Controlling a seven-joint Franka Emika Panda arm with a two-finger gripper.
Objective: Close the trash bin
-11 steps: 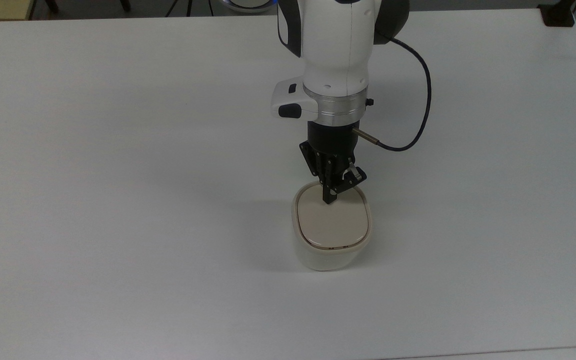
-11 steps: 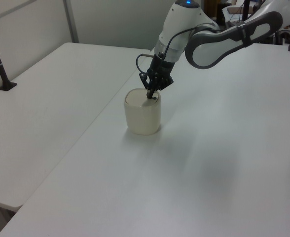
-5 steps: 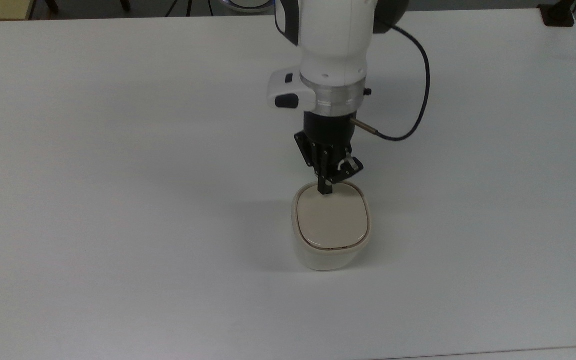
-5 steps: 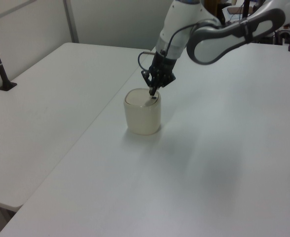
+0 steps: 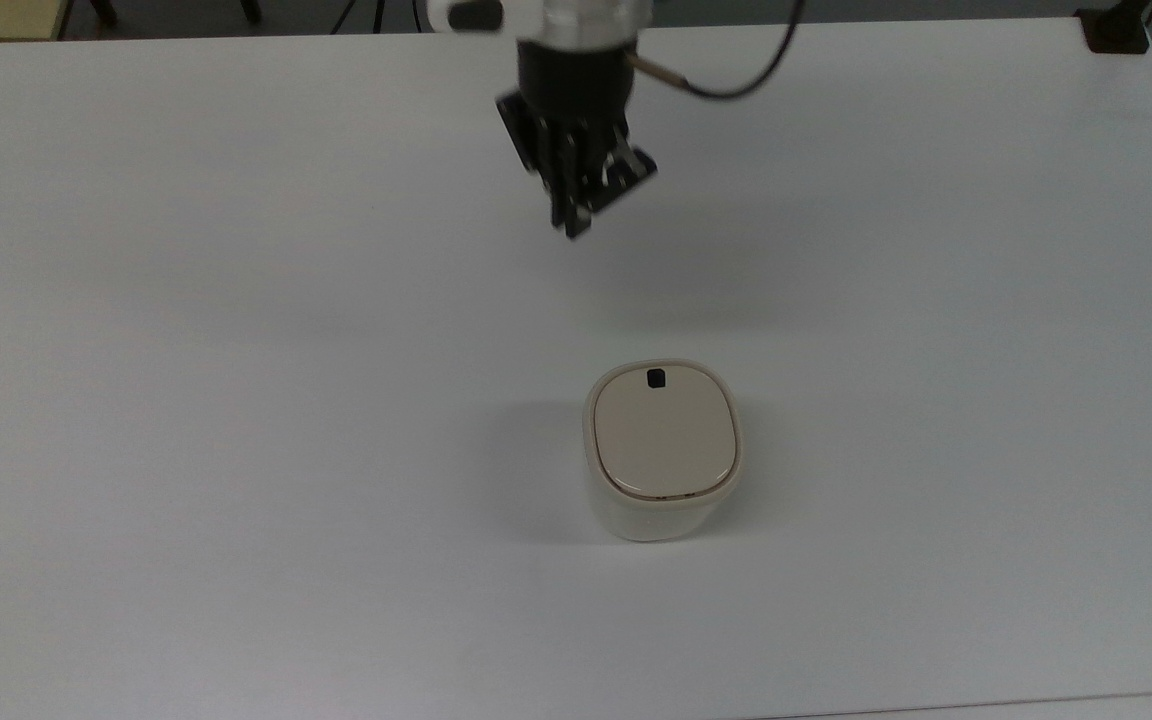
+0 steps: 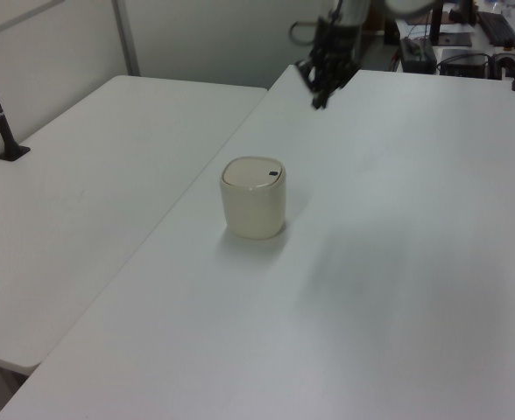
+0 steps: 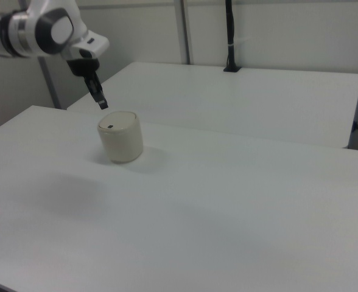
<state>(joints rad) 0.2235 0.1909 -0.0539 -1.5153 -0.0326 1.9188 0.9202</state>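
The black two-finger end effector (image 5: 573, 225) hangs well above the white surface (image 5: 236, 400), fingers together, holding nothing; the small cream-white plastic trash bin (image 5: 663, 455) sits lid-flat; closing looks finished; only retreat remains.

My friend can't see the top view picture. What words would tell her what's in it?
A small cream trash bin sits on a white table, its beige lid flat and shut. The robot's black gripper hangs above the table, apart from the bin.
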